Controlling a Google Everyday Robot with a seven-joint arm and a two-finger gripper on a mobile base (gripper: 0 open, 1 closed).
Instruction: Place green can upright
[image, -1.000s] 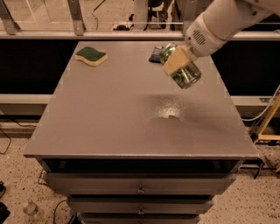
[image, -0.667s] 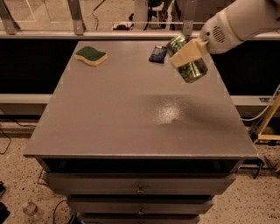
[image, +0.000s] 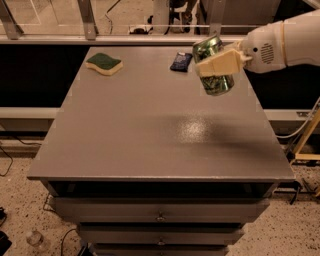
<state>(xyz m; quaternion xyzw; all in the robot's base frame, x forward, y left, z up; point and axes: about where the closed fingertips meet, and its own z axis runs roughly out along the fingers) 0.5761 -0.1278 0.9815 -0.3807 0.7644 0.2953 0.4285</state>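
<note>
Gripping green can, tool hovers.

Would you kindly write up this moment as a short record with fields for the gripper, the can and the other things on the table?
gripper: above the table's right rear, jaws shut on the can
can: green, held in the air, tilted, clear of the table
sponge: rear left, lying flat
packet: dark blue, rear centre
task state: can not yet set down upright
</note>
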